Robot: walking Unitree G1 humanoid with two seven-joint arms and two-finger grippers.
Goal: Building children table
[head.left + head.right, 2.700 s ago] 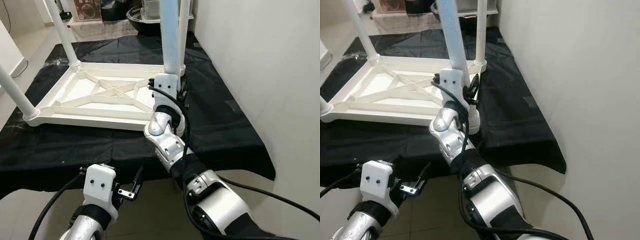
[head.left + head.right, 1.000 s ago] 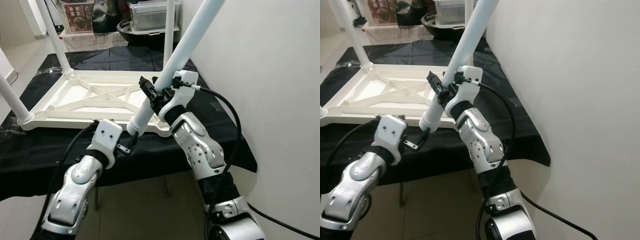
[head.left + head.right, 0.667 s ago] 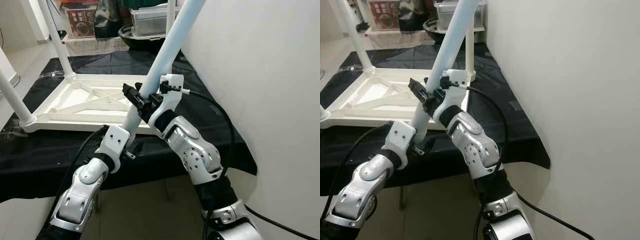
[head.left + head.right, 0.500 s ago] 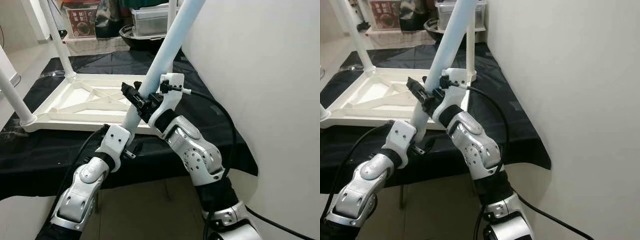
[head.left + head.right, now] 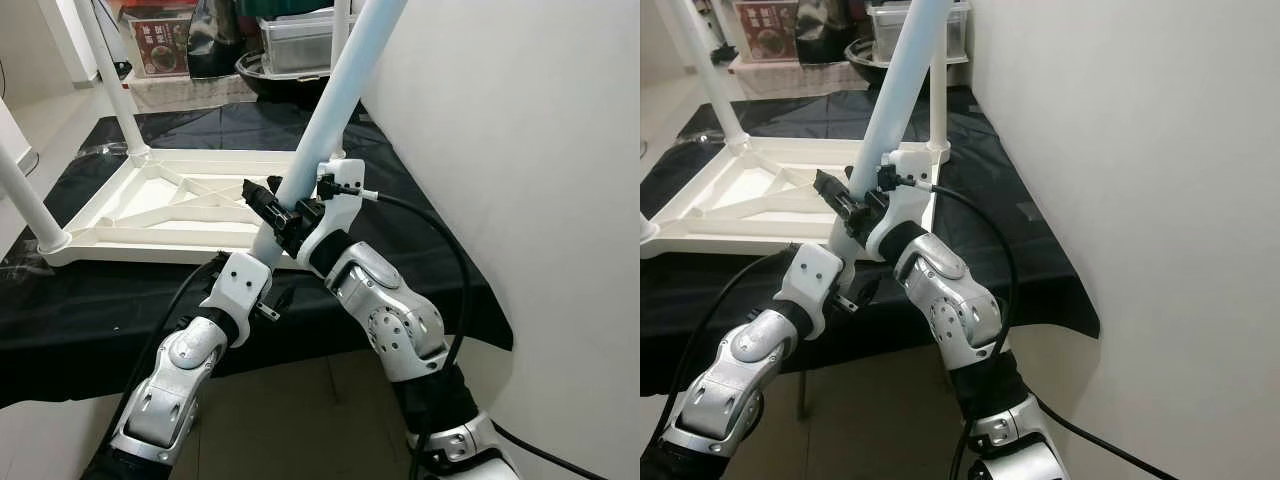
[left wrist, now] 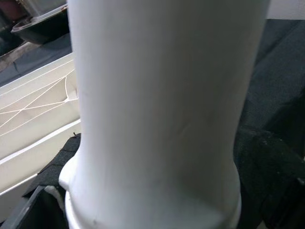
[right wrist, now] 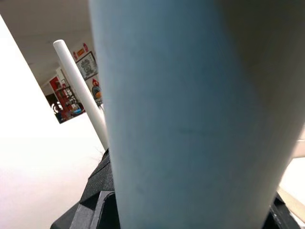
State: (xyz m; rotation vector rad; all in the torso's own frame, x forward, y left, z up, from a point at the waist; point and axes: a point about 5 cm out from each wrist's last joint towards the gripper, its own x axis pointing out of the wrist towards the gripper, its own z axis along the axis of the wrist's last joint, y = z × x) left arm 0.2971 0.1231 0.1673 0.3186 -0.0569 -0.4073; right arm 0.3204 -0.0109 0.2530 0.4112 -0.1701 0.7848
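Observation:
The white table top [image 5: 150,190] lies upside down on a black cloth [image 5: 100,290]. Three white legs stand in its corners: far left [image 5: 110,80], near left [image 5: 25,195] and far right [image 5: 937,90]. The fourth leg [image 5: 335,90] leans tilted over the near right corner. My right gripper [image 5: 283,208] is shut on its lower part. My left gripper [image 5: 270,300] has the leg's flanged lower end [image 6: 157,95] between its fingers. In the right wrist view the held leg [image 7: 181,119] is very near, with another leg [image 7: 78,90] behind it.
A pale wall [image 5: 520,150] runs close along the right side. A plastic box and a dark bowl [image 5: 300,40] stand behind the cloth. The cloth's front edge hangs over tiled floor [image 5: 300,400] under my arms.
The leg stood upright at the near right corner 2.7 s ago; now it is tilted in my right gripper. My left gripper has moved forward from near the cloth edge to the leg's lower end.

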